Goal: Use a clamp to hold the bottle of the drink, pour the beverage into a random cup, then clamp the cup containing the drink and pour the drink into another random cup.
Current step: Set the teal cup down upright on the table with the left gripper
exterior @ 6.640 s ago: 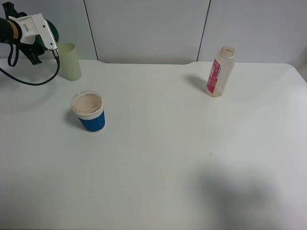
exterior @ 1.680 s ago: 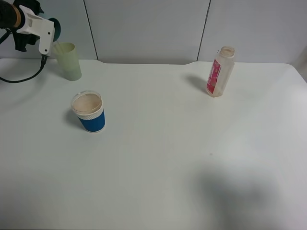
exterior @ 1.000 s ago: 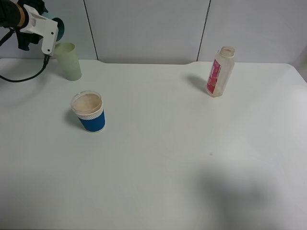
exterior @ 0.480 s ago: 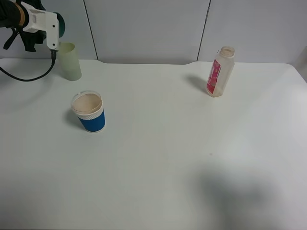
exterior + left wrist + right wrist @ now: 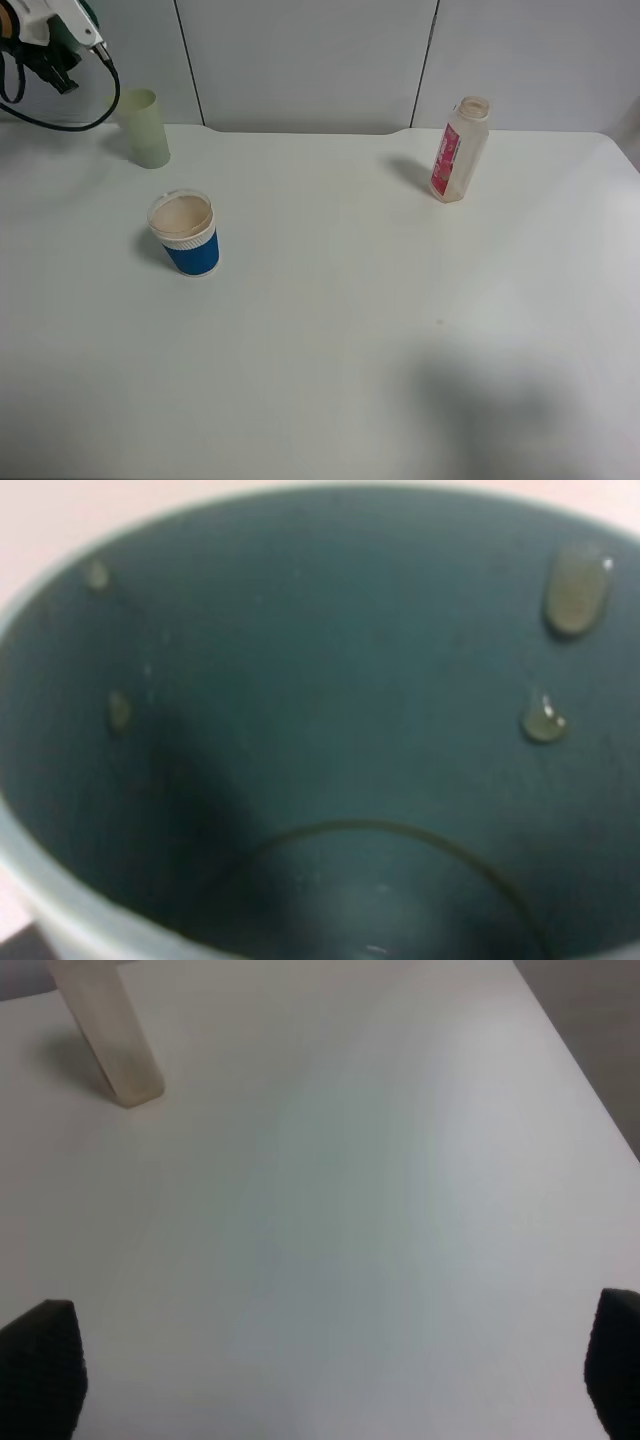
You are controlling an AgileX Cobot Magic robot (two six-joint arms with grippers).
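Left wrist view: the left clamp (image 5: 70, 30), closed, apparently grips the teal cup (image 5: 320, 740); right clamp (image 5: 320, 1360) fully open.

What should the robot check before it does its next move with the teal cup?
1. Left claw shut on the teal cup: ok, the cup fills the left wrist view.
2. Teal cup emptied: ok, only drops cling to the inside.
3. Green cup upright on the table: ok.
4. Blue cup upright, apart from the green cup: ok.
5. Bottle upright and clear of the left arm: ok.
6. Right claw open and holding nothing: ok.
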